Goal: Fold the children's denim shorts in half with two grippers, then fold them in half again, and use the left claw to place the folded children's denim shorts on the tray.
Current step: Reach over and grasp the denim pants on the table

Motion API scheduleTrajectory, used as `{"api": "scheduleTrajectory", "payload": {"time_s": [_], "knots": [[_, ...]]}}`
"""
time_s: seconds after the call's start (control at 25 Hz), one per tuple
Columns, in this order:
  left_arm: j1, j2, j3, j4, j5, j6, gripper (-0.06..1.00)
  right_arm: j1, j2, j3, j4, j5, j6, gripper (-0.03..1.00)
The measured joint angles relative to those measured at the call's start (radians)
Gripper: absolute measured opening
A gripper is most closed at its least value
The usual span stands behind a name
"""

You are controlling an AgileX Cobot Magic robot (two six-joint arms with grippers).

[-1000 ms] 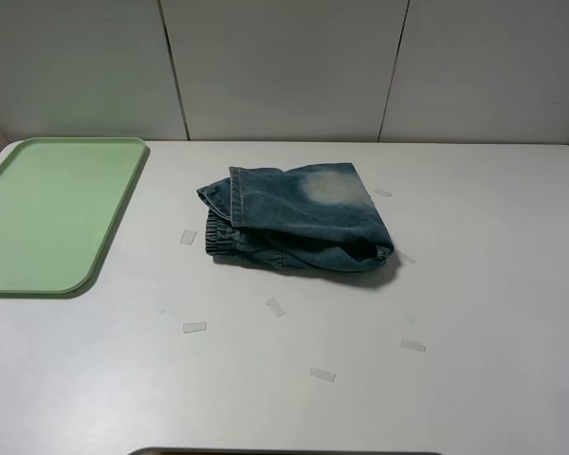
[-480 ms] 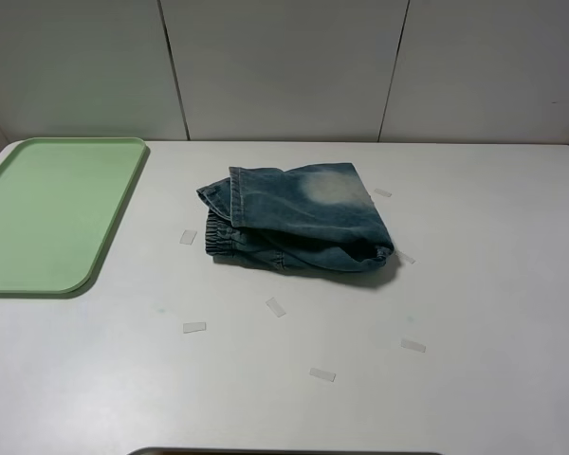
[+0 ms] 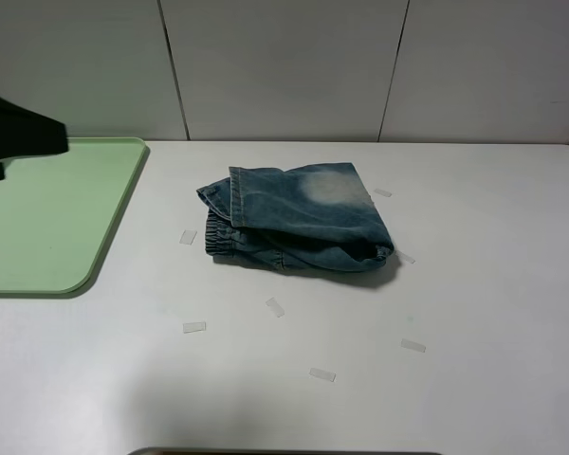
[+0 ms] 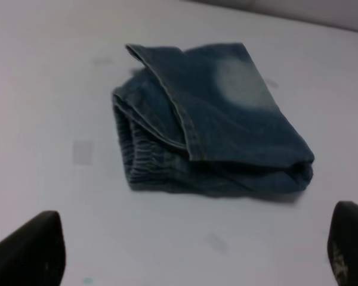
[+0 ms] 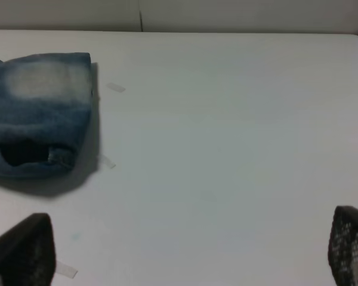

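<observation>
The children's denim shorts (image 3: 299, 221) lie folded into a compact bundle in the middle of the white table, pale faded patch on top. The left wrist view shows the shorts (image 4: 215, 113) ahead, with my left gripper (image 4: 191, 255) open and empty short of them, its fingertips (image 4: 33, 250) far apart. A black part of my left arm (image 3: 17, 134) juts in at the left edge above the pale green tray (image 3: 57, 227). My right gripper (image 5: 185, 250) is open and empty over bare table, to the right of the shorts (image 5: 39, 113).
Several small clear tape strips (image 3: 276, 307) lie scattered on the table around the shorts. A grey panelled wall (image 3: 284, 66) stands behind the table's far edge. Bare table stretches right of the shorts.
A black part of my left arm has come into the exterior view at the left edge, over the tray's far corner. The shorts have not moved.
</observation>
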Motion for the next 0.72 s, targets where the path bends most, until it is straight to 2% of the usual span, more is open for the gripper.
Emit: {"api": "scheduleTrajectory", "payload": {"time_s": [0.24,0.44,0.72], "knots": [[0.000,0.307,-0.088,-0.271,-0.021,0.234,0.87,0.000,0.000,0.000,0.000,0.000,0.000,0.69],[0.000,0.505,-0.147,-0.464,-0.021,0.401,0.87,0.000,0.000,0.000,0.000,0.000,0.000,0.69],[0.000,0.709,-0.179,-0.614,-0.020,0.526,0.87,0.000,0.000,0.000,0.000,0.000,0.000,0.69]]}}
